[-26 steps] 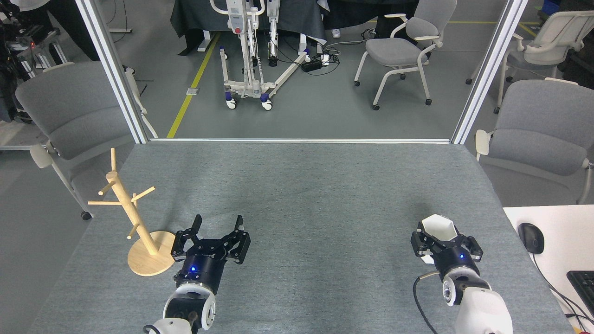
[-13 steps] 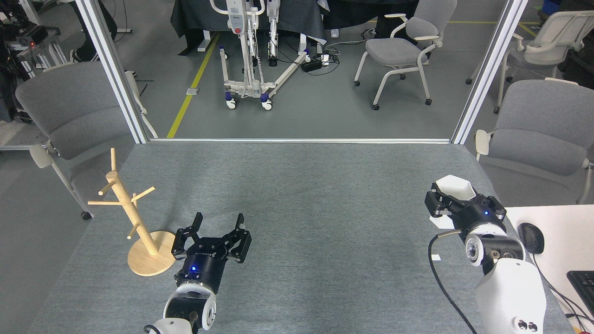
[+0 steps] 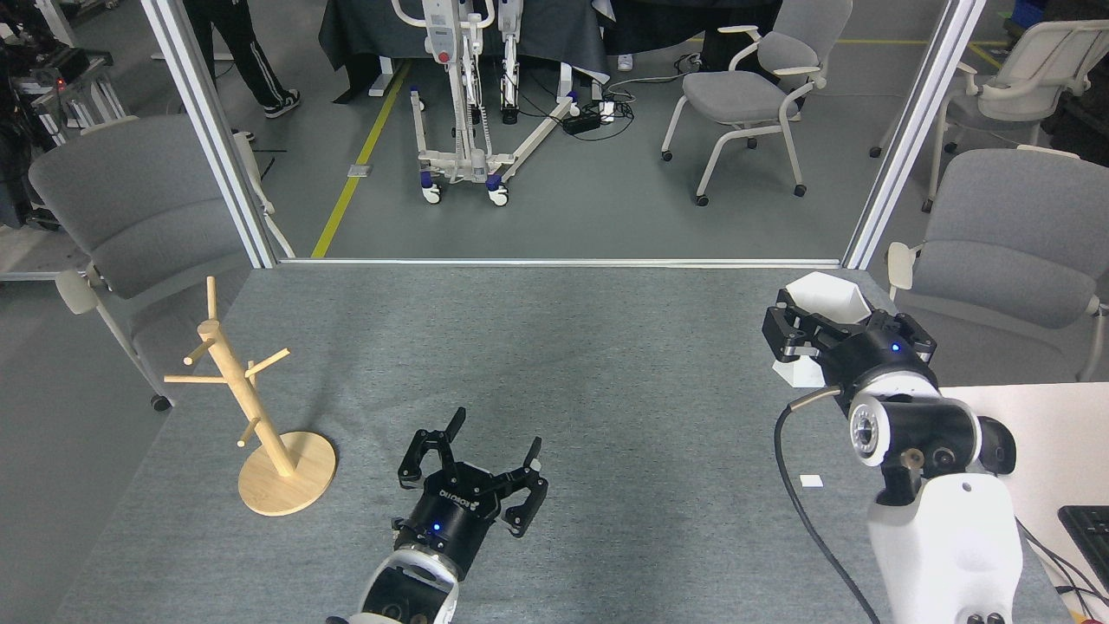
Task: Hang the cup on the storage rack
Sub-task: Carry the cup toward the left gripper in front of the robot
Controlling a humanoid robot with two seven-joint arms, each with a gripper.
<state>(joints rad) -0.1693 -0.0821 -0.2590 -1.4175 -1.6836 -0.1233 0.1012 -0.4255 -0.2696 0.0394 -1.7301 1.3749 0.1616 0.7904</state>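
Note:
The white faceted cup (image 3: 823, 303) is held up off the table at the right, with my right gripper (image 3: 839, 334) shut on it from the near side, rim facing up and away. Its handle is hidden. The wooden storage rack (image 3: 247, 400) stands upright on its round base at the table's left edge, its pegs bare. My left gripper (image 3: 492, 440) is open low over the table near the front centre, to the right of the rack's base and apart from it.
A grey mat covers the table (image 3: 563, 364). A small white scrap (image 3: 812, 480) lies on it at the right. A mouse (image 3: 1001, 444) and a keyboard (image 3: 1090, 529) sit on a white desk at the right. Grey chairs flank the table.
My right gripper has lifted the cup up and away from me. My left gripper has shifted right, away from the rack's base. A person's legs have come into view at the far left.

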